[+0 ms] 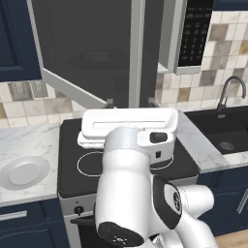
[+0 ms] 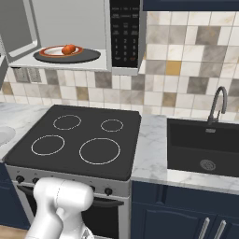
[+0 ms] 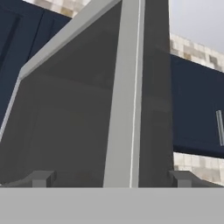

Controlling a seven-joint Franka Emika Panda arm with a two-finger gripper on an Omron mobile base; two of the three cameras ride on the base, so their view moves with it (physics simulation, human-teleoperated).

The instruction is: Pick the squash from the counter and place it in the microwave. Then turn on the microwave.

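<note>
In the left base view our arm (image 1: 140, 193) rises from the lower right and bends forward over the stove (image 1: 72, 164), with the hand level and pointing to the open microwave door (image 1: 87, 53). In the hand view the two fingertips (image 3: 41, 178) of our gripper (image 3: 111, 179) stand far apart, open and holding nothing, and the grey edge of the door fills the space between them. The door hides the inside of the microwave (image 2: 70, 32) from the left side. In the right base view the squash (image 2: 69, 49) lies on a plate (image 2: 51, 52) inside the microwave, on the dark round tray (image 2: 88, 57). It is small, so we cannot tell its long axis surely; it seems slightly wider than tall. The counter (image 2: 151, 154) lies beside the stove.
</note>
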